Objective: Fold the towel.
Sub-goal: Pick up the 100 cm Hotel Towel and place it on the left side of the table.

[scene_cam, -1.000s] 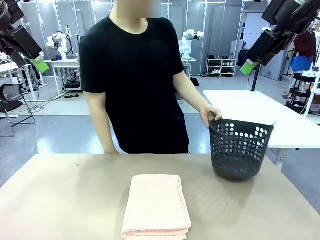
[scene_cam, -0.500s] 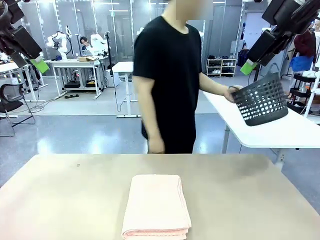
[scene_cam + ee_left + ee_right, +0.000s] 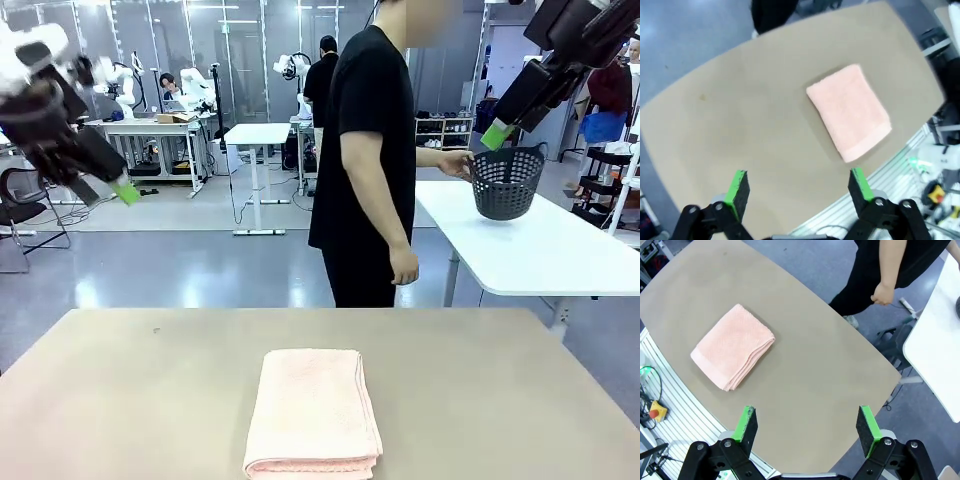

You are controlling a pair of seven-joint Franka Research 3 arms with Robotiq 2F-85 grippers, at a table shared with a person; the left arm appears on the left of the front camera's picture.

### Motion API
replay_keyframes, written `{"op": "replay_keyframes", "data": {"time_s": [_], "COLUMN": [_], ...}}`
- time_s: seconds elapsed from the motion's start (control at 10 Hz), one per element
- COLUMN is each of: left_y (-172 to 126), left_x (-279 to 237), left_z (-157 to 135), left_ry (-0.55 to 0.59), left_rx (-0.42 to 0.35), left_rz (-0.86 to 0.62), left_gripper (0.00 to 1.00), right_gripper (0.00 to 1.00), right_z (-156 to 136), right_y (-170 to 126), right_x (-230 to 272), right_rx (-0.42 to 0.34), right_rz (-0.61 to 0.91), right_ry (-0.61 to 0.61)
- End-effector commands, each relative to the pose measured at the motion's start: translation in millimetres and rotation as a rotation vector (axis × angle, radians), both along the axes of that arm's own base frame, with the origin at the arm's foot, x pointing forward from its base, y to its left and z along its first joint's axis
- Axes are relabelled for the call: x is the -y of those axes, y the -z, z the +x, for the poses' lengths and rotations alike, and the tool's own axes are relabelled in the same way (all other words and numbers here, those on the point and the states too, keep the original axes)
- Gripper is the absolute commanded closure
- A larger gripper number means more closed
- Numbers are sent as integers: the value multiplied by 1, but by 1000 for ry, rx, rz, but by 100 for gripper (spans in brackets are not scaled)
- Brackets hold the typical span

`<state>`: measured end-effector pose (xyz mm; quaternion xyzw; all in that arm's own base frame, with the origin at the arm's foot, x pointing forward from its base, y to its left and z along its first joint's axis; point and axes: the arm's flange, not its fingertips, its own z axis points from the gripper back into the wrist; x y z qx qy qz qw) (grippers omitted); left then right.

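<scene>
Evidently the folding looked done: the towel (image 3: 313, 412) lay as a neat layered rectangle at the near middle of the table (image 3: 120, 400), untouched by anything. Left gripper (image 3: 799, 187) hung high at the left, fingers wide apart and empty; right gripper (image 3: 808, 426) sat high at the right, likewise spread and empty, probably retracted to leave room. The person (image 3: 372, 160) stood at the far side, setting a dark basket (image 3: 506, 182) on the white side table (image 3: 560, 250), presumably clearing it away.

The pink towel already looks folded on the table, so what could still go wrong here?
The towel lies near the table edge on the robot's side; a clumsy pull might drag it off. Its stacked layers could make a hand pinch just one. The person stands close, should an arm swing out.
</scene>
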<state>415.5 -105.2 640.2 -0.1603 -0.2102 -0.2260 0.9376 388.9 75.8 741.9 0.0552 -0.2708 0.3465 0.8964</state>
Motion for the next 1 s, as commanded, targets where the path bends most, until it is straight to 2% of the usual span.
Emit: {"op": "replay_keyframes", "data": {"time_s": [0.0,0.1,0.2,0.4,0.5,0.7,0.9], "left_y": [37,62,90,137,158,204,242], "left_x": [15,21,29,43,48,52,62], "left_z": [22,32,46,66,72,77,67], "left_ry": [6,58,57,-83,-65,-83,-82], "left_rx": [-34,-103,-120,-91,-136,-191,-243], "left_rz": [-127,-189,-226,-251,-298,-391,-442], "left_gripper": [0,0,0,0,0,0,0], "right_gripper": [0,0,0,0,0,0,0], "right_z": [0,0,0,0,0,0,0], "right_y": [0,0,0,0,0,0,0], "right_x": [1,1,1,1,1,1,1], "right_rx": [-2,-2,-2,-2,-2,-2,-2], "right_rz": [4,4,4,4,4,4,4], "right_ry": [6,6,6,6,6,6,6]}}
